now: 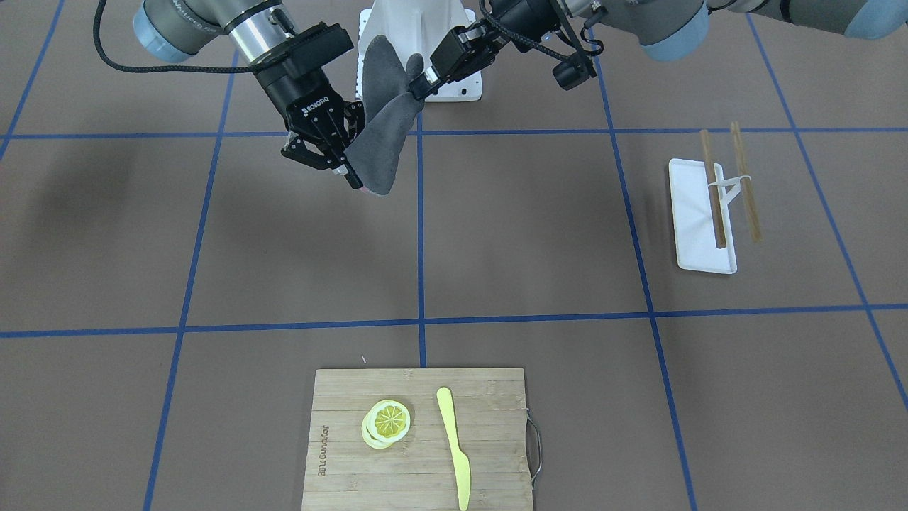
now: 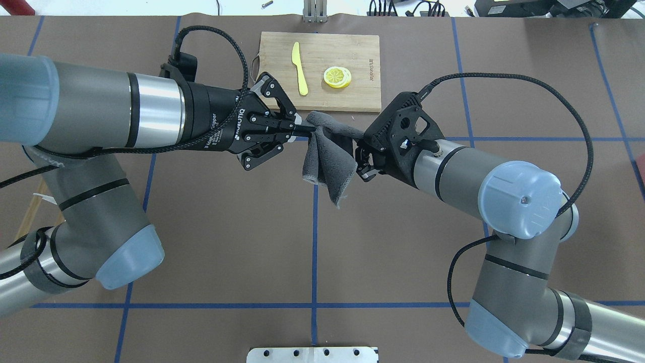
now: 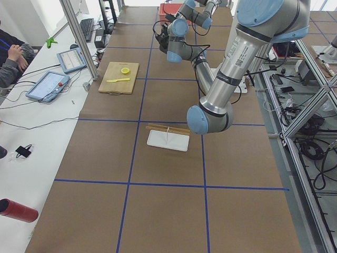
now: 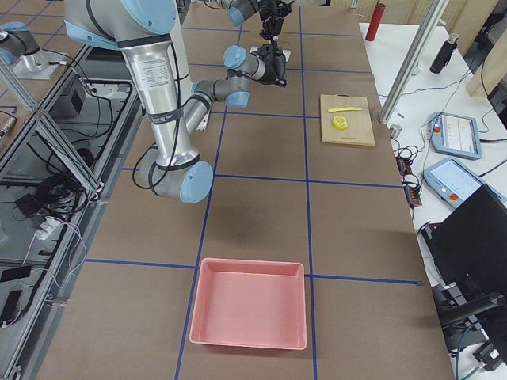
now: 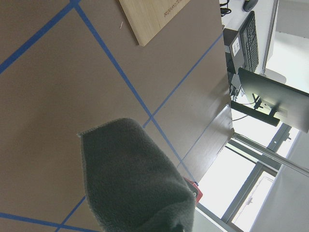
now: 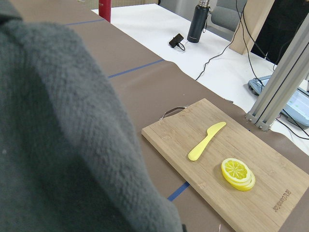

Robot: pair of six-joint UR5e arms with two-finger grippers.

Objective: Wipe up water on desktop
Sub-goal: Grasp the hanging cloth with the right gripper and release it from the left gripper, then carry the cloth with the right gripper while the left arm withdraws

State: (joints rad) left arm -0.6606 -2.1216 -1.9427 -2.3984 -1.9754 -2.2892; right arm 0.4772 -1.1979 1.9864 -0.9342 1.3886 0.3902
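Cloth (image 2: 327, 161): grey, held aloft over the tabletop (image 1: 511, 234).
My left jaws: clamped on cloth.
My right jaws: clamped on cloth.
Progress: wiping not begun, I judge; no water visible.

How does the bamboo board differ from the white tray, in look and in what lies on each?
The board is light bamboo with a metal handle; the tray is plain white. The board looks larger than the tray. The board carries a yellow knife and lemon slices; the tray has one brown stick over it and a second stick beside it. Both are flat rectangles lying on the desktop.
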